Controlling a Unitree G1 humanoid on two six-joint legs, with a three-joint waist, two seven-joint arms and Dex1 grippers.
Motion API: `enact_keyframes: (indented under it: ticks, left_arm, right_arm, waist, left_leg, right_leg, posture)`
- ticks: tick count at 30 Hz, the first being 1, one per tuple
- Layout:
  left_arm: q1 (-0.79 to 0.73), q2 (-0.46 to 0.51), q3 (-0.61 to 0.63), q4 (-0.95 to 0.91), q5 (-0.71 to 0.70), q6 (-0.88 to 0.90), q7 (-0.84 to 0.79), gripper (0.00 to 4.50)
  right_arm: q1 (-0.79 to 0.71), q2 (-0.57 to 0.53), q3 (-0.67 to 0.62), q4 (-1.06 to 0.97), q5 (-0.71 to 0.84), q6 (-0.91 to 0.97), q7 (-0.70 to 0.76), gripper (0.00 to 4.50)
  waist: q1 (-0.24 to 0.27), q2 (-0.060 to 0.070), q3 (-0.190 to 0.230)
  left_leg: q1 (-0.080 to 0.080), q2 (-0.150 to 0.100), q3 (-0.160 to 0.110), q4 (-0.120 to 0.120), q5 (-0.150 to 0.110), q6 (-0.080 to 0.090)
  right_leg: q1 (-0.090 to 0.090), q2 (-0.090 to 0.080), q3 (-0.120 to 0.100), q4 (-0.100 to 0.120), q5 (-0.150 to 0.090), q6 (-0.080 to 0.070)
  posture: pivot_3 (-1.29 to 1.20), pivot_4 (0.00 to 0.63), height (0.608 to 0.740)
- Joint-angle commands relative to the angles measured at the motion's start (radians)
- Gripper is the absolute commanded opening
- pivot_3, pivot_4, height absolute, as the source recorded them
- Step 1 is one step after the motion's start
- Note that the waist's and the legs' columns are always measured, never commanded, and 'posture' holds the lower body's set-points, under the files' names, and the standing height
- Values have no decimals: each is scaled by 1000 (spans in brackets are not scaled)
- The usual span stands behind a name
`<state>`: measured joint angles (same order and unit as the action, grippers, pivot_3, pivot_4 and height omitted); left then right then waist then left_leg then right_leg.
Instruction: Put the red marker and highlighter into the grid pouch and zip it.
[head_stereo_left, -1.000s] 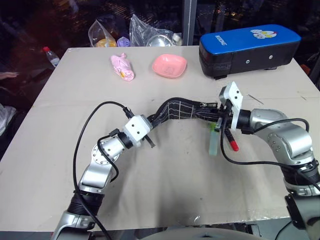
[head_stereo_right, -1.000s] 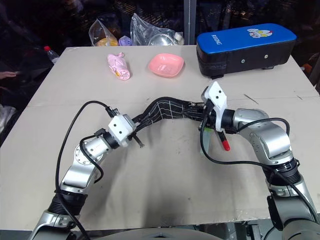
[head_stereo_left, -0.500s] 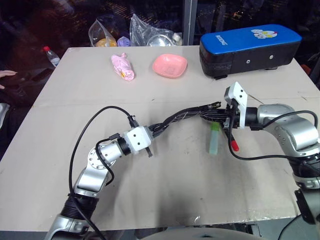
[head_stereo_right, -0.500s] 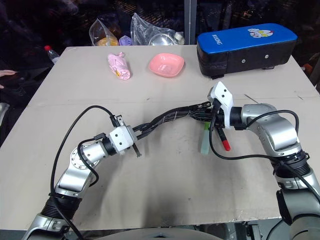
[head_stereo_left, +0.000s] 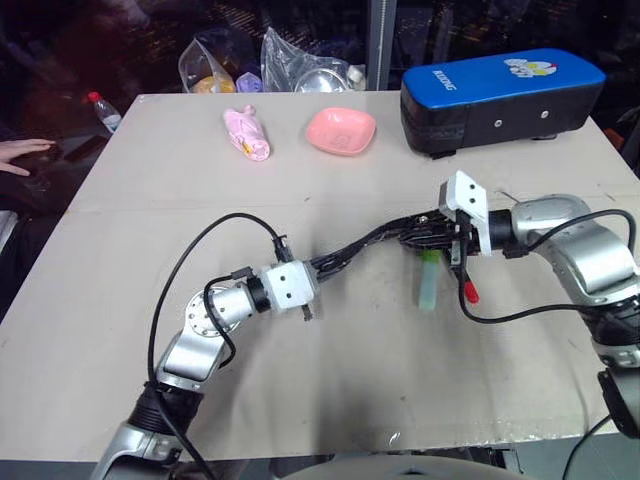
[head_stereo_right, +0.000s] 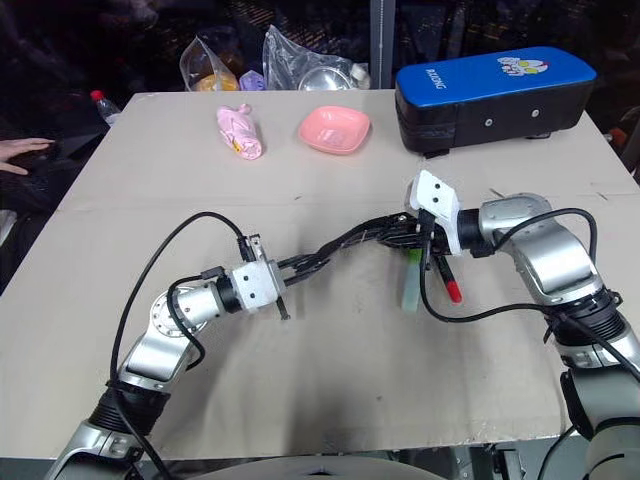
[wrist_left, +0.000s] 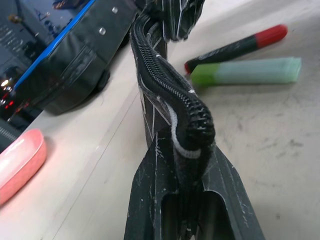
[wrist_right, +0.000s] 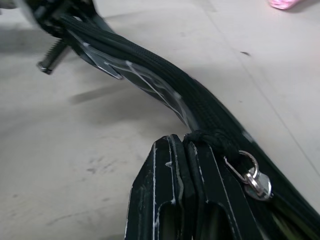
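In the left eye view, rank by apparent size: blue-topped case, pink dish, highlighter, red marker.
1. Blue-topped case, by far the largest.
2. Pink dish.
3. Highlighter.
4. Red marker, partly hidden behind the right gripper, so ranking it against the highlighter is unsure; its visible part looks thinner.

**Camera placement around the grid pouch**

The two eye views look forward and down from above the near table (head_stereo_left: 330, 400) edge, taking in the whole grid pouch (head_stereo_left: 375, 240) stretched between both arms. The left wrist view sits almost against the pouch's end, looking along its zipper edge toward the highlighter (wrist_left: 250, 71), red marker (wrist_left: 240, 46) and blue-topped case (wrist_left: 70, 55). The right wrist view, equally close, looks back along the pouch, apparently toward the left gripper (wrist_right: 55, 27).
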<state>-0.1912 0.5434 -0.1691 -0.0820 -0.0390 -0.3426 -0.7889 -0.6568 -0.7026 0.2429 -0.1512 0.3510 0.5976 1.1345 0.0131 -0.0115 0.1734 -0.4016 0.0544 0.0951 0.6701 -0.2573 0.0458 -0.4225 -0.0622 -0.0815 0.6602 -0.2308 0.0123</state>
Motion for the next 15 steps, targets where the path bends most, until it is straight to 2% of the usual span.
enact_keyframes:
  ticks: [1, 15]
  left_arm:
    - [-23, -8, -21, 4, 2, -34, -14, 0]
    - [-40, -22, -41, 50, 20, -60, -23, 0]
  right_arm:
    - [-26, 0, 10, -42, -4, -31, 34, 46]
    - [-48, 40, 44, -89, 0, -32, 106, 46]
  waist:
    - [0, 0, 0]
    - [0, 0, 0]
  left_leg:
    - [0, 0, 0, 0, 0, 0]
    - [0, 0, 0, 0, 0, 0]
  right_leg:
    - [0, 0, 0, 0, 0, 0]
    - [0, 0, 0, 0, 0, 0]
  posture:
    - [0, 150, 740]
    - [0, 150, 740]
